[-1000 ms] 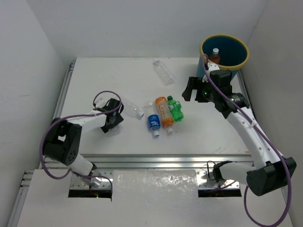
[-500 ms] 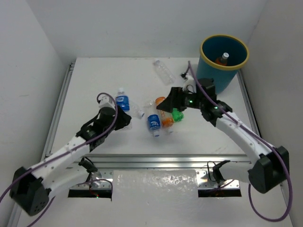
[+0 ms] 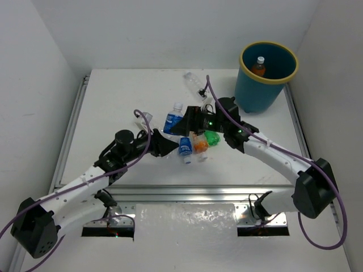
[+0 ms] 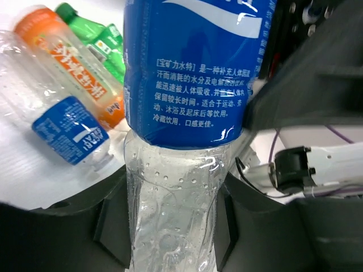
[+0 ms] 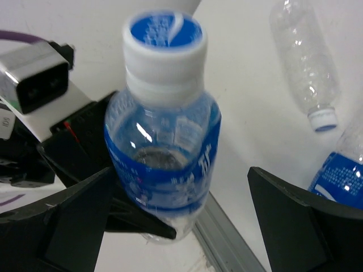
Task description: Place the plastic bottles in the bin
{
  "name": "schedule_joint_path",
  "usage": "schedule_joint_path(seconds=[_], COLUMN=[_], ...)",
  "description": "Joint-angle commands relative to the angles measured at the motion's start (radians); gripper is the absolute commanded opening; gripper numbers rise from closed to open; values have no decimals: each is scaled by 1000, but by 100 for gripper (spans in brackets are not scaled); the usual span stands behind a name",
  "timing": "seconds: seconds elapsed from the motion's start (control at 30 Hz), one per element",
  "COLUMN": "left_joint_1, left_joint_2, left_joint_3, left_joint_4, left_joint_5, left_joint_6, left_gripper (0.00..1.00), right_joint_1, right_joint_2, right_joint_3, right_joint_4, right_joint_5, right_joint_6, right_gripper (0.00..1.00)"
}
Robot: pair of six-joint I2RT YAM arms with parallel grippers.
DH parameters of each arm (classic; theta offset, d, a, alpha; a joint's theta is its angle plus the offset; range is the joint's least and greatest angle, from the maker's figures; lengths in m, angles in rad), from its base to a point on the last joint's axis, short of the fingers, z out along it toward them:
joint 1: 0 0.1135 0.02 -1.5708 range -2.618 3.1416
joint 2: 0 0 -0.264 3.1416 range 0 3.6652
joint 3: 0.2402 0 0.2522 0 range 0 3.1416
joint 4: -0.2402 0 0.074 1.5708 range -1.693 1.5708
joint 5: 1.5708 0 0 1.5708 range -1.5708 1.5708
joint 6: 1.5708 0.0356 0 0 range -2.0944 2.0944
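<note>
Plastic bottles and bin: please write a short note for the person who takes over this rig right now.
Left end effector: shut on the lower body of a blue-labelled bottle, held upright.
Right end effector: open, its fingers on either side of that same bottle, not gripping.
Bin: far right corner of the table; one orange bottle inside.
Lying together mid-table: second blue-labelled bottle, second orange bottle, green bottle; clear bottle farther back.
Done: one bottle binned. Left: the held bottle and at least four on the table.
</note>
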Motion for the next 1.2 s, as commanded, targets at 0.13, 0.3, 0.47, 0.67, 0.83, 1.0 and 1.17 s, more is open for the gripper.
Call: schedule_joint_path(seconds=[0.13,0.3,0.47,0.67,0.83,1.0,1.17], left_joint_1=[-13,-17,-16,-14,-13,-13,-13], left_joint_2=[17,37,61,54,-73,-69,26], left_joint_3=[-1,21,166,340,337,323,295], left_joint_4=[176,152,-185,-644,-694,-705,-715], left_joint_5=[175,157,-188,-659,-739,-698,-774], left_joint_6=[11,22,48,-55,-20,-9,-118], left_gripper=[7,38,90,95,100,100,100], right_joint_1=[4,6,-25,-268,-457,-588,-608], right_joint_2=[-4,64,-2,88,257,398,518], right_joint_3=[63,124,240,618,904,1040,1103], right_joint_4=[117,142,-83,-391,-410,-257,-179], right_joint_5=[-2,-85,105,427,709,829,839], right_joint_6=[18,41,-129,-244,-380,-506,-633], right_gripper=[99,39,5,3,0,2,43])
